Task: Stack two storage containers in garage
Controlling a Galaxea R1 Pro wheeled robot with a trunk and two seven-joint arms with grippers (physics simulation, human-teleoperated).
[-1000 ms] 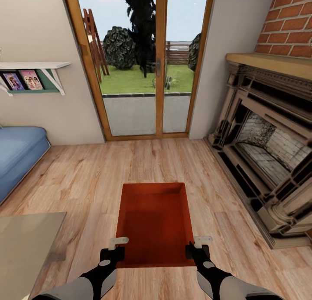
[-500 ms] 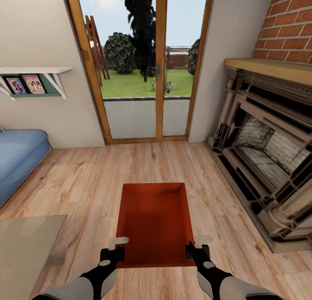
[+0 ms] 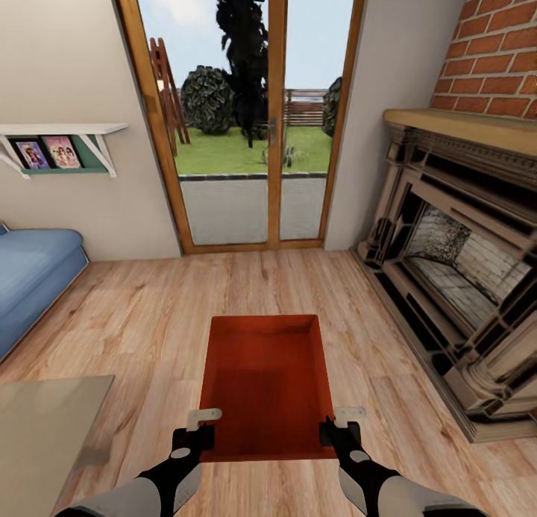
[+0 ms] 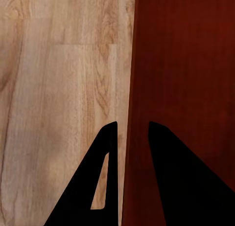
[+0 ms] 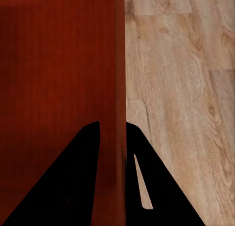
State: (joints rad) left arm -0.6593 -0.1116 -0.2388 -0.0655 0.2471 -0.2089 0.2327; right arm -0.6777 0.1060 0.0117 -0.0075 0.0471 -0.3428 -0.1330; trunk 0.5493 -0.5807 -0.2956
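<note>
Head view: an orange-red bin sits out front over the wood floor, glass doors beyond; the left tool and right tool grip its near corners. Left wrist: fingers pinch the bin's wall; right wrist: fingers clamp the opposite wall.

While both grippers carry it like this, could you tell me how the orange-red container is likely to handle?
The storage container looks empty, so probably light. Its walls look thin and smooth; the left gripper and right gripper each pinch only an edge, so it may slip or flex. Being wide and shallow, it seems unlikely to tip once set down.
</note>
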